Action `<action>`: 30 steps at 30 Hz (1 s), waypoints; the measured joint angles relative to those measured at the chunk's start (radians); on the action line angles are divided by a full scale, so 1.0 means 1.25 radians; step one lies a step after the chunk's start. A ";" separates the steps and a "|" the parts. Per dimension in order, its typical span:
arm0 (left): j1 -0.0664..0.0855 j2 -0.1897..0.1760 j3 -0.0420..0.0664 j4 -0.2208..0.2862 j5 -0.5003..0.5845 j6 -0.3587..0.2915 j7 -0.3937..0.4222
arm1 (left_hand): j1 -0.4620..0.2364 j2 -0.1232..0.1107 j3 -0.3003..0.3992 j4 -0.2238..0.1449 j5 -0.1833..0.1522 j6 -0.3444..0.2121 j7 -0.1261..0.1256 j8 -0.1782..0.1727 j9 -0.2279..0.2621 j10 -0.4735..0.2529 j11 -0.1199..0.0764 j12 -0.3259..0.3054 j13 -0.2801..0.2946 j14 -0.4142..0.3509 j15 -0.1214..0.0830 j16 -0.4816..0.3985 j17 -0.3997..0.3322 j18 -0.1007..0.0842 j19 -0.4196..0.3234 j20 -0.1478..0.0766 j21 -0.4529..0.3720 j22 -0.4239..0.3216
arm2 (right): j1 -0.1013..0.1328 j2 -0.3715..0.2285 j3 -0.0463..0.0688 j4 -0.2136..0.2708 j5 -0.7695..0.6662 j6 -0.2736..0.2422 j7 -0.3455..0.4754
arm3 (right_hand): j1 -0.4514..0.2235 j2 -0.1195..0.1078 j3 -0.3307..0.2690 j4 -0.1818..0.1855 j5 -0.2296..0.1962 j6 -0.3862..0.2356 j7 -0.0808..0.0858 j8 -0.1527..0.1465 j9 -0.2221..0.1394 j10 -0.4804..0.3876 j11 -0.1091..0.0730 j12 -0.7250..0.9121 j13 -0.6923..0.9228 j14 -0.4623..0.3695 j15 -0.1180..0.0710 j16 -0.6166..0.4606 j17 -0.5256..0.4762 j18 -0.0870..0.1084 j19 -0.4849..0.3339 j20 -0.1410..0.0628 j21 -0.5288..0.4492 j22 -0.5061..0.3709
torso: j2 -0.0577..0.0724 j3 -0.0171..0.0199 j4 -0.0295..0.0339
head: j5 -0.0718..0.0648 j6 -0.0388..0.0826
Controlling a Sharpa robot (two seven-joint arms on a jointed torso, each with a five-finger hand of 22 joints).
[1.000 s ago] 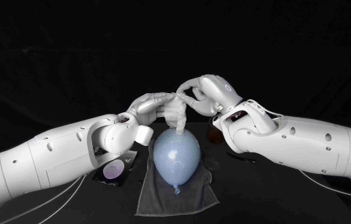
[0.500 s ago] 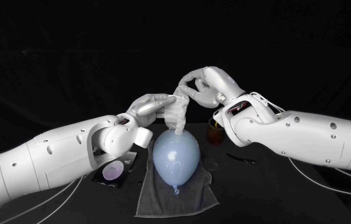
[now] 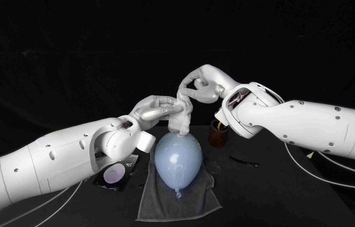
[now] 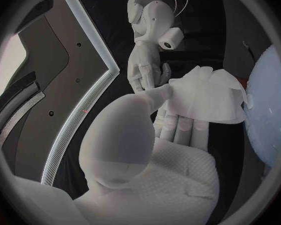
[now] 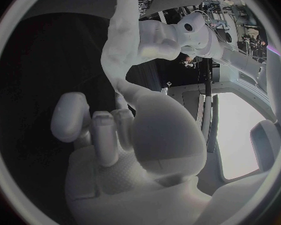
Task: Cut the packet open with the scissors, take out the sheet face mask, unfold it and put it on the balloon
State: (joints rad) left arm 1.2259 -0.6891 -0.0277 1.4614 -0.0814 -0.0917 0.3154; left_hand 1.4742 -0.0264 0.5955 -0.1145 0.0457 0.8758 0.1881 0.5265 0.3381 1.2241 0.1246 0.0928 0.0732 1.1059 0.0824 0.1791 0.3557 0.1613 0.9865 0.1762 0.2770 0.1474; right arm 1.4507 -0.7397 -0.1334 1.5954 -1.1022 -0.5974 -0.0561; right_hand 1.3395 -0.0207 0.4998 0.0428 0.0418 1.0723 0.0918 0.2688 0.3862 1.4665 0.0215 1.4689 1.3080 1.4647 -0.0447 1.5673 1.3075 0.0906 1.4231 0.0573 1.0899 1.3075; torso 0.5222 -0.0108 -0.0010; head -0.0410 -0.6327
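Note:
A pale blue balloon (image 3: 177, 157) lies on a grey towel (image 3: 177, 199) in the middle of the table. Above its far end hangs the white sheet face mask (image 3: 181, 113), still folded into a narrow strip. My left hand (image 3: 154, 108) grips the mask's lower part between thumb and fingers, seen close in the left wrist view as the mask (image 4: 209, 101) beside the balloon (image 4: 268, 110). My right hand (image 3: 198, 87) pinches the mask's top end. From the right wrist, the mask (image 5: 118, 50) stretches from my right hand (image 5: 112, 135) to my left hand (image 5: 159, 35).
The opened packet (image 3: 115, 173) lies on the table to the left of the towel. A brown cup (image 3: 217, 133) stands right of the balloon, under my right arm. A dark thin object, likely the scissors (image 3: 242, 161), lies right of the towel.
My right hand has shifted a little with the mask's top end. My left hand has stayed nearly in place on the mask.

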 measured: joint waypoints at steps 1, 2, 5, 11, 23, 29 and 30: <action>0.000 0.000 0.000 0.000 -0.003 0.000 0.001 | 0.001 0.001 -0.003 -0.006 0.000 0.006 0.000 -0.009 -0.007 0.004 0.000 0.001 0.000 0.005 0.000 0.002 0.001 -0.001 -0.005 -0.005 0.013 0.010 | 0.002 0.000 0.001 -0.001 0.006 0.008 -0.002 | 0.000 0.000 0.000 0.000 0.000 0.000 0.000 0.000 0.001 0.000 0.000 0.000 0.000 0.000 0.000 0.000 0.000 0.000 0.000 0.000 0.000 0.000 | 0.000 -0.0001 0.0001 | 0.000 0.000; 0.000 0.000 0.000 0.001 -0.006 -0.001 0.002 | 0.002 0.002 -0.006 -0.013 0.000 0.010 0.001 -0.017 -0.013 0.006 -0.001 0.003 0.000 0.006 -0.002 0.002 0.002 -0.006 -0.010 -0.011 0.026 0.018 | 0.004 0.000 0.001 -0.002 0.011 0.015 -0.004 | 0.000 0.000 0.000 0.000 0.000 -0.001 0.000 0.000 0.002 0.000 0.000 0.000 0.000 0.000 0.000 0.000 0.000 0.000 0.000 0.000 0.000 0.000 | 0.000 -0.0001 0.0000 | -0.001 0.001; 0.000 -0.001 0.000 0.002 -0.013 -0.002 0.005 | 0.004 0.004 -0.019 -0.026 0.000 0.026 0.000 -0.048 -0.035 0.008 -0.003 0.009 0.000 0.008 -0.003 0.007 0.005 -0.013 -0.042 -0.025 0.076 0.057 | 0.009 -0.003 0.003 -0.001 0.026 0.032 -0.010 | 0.000 0.000 0.000 0.000 0.002 -0.002 0.000 0.000 0.004 0.000 0.000 0.000 0.000 0.000 0.000 0.000 0.000 0.000 0.000 0.000 0.000 0.000 | 0.000 -0.0001 -0.0002 | -0.001 0.001; 0.000 -0.006 0.000 0.004 -0.023 -0.008 0.011 | 0.014 0.008 -0.029 -0.037 -0.003 0.030 0.004 -0.090 -0.060 0.007 -0.002 0.013 -0.001 0.008 -0.003 0.017 0.011 -0.025 -0.090 -0.041 0.147 0.110 | 0.012 -0.017 0.004 0.013 0.050 0.047 -0.016 | 0.000 0.000 0.003 -0.003 0.003 -0.003 0.000 0.005 0.004 0.000 0.000 0.000 0.000 0.000 0.000 -0.001 0.000 0.000 0.000 0.000 0.000 0.000 | 0.000 -0.0001 -0.0004 | -0.002 0.002; 0.000 -0.012 0.000 0.004 -0.028 -0.025 0.015 | 0.021 0.002 -0.042 -0.050 0.001 0.024 0.006 -0.132 -0.082 0.001 0.004 0.022 -0.001 0.004 -0.003 0.034 0.024 -0.037 -0.136 -0.053 0.220 0.164 | 0.013 -0.051 0.008 0.061 0.107 0.016 -0.005 | 0.000 0.000 0.009 -0.009 0.003 -0.008 0.000 0.014 0.009 0.000 0.000 0.011 -0.001 0.000 0.000 0.000 0.001 -0.005 0.000 0.000 0.009 0.000 | 0.000 0.0010 -0.0008 | -0.004 0.002; 0.000 -0.013 0.000 0.004 -0.028 -0.022 0.012 | 0.032 -0.019 0.020 -0.117 0.005 -0.016 0.020 -0.160 -0.094 -0.063 0.024 0.007 -0.004 -0.043 0.015 0.044 0.034 -0.043 -0.185 -0.040 0.231 0.178 | 0.013 -0.060 0.009 0.075 0.132 -0.015 0.010 | 0.000 0.000 0.009 -0.009 0.003 -0.009 0.001 0.014 0.010 0.000 0.000 0.015 0.000 0.000 0.000 0.000 0.001 -0.005 0.000 0.000 0.010 0.000 | 0.000 0.0010 -0.0008 | -0.004 0.003; 0.000 -0.013 0.000 0.004 -0.028 -0.020 0.011 | 0.023 -0.029 0.028 -0.125 0.008 -0.032 0.020 -0.169 -0.097 -0.081 0.031 0.002 -0.006 -0.060 0.021 0.045 0.035 -0.042 -0.202 -0.033 0.231 0.179 | 0.013 -0.061 0.010 0.077 0.135 -0.020 0.012 | 0.000 0.000 0.010 -0.010 0.003 -0.009 0.001 0.014 0.010 0.000 0.000 0.016 0.000 0.000 0.000 0.000 0.000 -0.005 0.000 0.000 0.013 0.000 | 0.000 0.0009 -0.0008 | -0.004 0.003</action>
State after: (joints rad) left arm 1.2259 -0.7050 -0.0277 1.4664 -0.1165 -0.1166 0.3296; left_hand 1.5036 -0.0623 0.6310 -0.2709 0.0551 0.8358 0.2137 0.3152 0.2167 1.1229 0.1631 0.0948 0.0655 1.0311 0.1091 0.2352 0.3993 0.1084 0.7334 0.1355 0.5655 0.3710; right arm 1.4671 -0.8164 -0.1214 1.6914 -0.9336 -0.6219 -0.0413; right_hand 1.3394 -0.0211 0.5125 0.0298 0.0456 1.0605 0.0926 0.2864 0.3988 1.4664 0.0216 1.4890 1.3078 1.4644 -0.0443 1.5673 1.3081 0.0839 1.4229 0.0575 1.1059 1.3073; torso 0.5221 -0.0097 -0.0020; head -0.0457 -0.6285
